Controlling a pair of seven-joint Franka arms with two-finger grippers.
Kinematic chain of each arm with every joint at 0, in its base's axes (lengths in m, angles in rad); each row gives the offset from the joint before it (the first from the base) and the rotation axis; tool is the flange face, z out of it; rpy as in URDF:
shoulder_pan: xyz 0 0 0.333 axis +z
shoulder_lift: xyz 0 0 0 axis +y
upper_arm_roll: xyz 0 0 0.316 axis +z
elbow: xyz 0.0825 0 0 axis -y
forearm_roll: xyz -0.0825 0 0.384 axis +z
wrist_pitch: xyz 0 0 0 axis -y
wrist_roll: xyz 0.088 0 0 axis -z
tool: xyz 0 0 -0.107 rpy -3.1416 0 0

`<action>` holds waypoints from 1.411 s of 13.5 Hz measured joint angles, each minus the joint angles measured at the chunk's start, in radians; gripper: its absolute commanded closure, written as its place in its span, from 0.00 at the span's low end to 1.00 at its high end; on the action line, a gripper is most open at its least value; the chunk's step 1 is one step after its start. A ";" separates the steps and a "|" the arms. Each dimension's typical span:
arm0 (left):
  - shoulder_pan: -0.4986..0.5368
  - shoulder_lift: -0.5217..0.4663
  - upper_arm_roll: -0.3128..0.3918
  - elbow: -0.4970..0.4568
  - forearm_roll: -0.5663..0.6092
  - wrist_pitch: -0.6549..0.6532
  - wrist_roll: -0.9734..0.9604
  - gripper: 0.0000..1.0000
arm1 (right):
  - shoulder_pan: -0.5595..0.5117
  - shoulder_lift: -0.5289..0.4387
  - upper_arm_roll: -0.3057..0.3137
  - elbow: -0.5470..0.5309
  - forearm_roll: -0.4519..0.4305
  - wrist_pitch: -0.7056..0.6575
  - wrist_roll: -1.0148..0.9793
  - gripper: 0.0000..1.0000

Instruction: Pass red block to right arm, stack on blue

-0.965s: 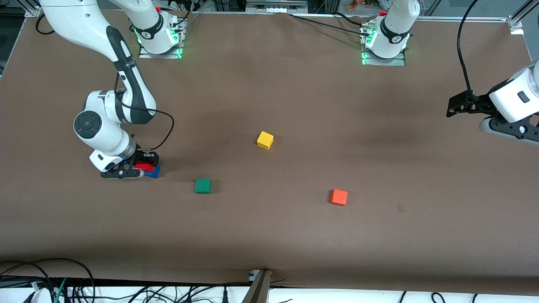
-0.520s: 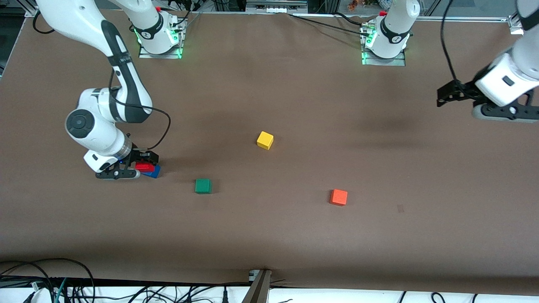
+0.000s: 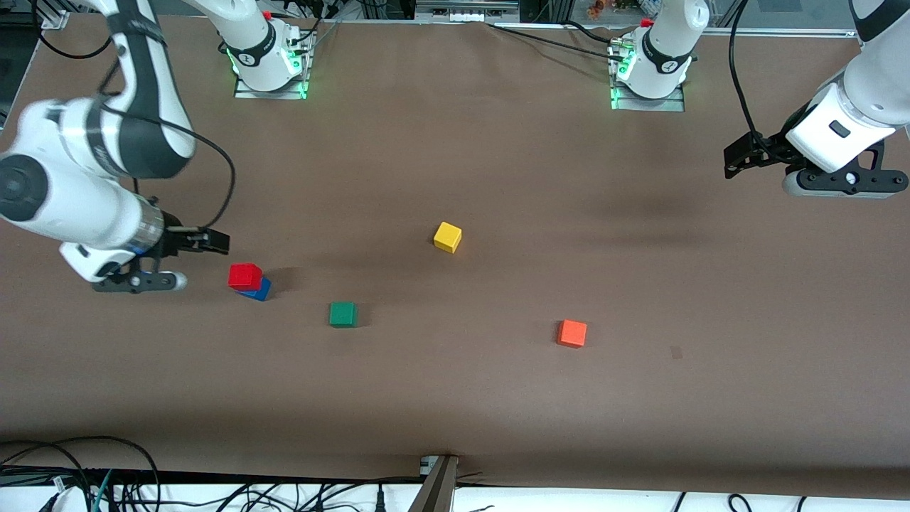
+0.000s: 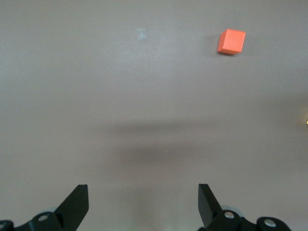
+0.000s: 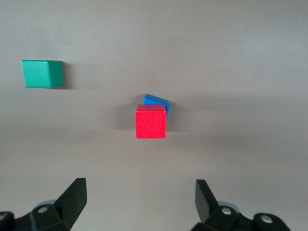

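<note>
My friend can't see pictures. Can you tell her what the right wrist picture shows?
A red block sits on top of a blue block, a bit off-centre, on a brown table. A green block lies off to one side. The right hand is open, holding nothing.

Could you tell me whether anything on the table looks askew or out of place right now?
Only the stack: the red block sits on the blue cube turned and offset, so a blue corner pokes out. The green, yellow and orange cubes lie flat.
</note>
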 measured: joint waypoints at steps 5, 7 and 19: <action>0.003 0.006 0.018 0.001 0.000 0.001 -0.001 0.00 | -0.001 -0.093 -0.057 0.098 -0.002 -0.092 0.015 0.00; 0.003 0.006 0.017 0.002 0.000 0.002 -0.001 0.00 | -0.003 -0.104 -0.097 0.165 -0.002 -0.185 0.015 0.00; 0.001 0.006 0.011 0.005 0.000 0.001 -0.001 0.00 | -0.340 -0.285 0.244 0.016 -0.089 -0.221 0.032 0.00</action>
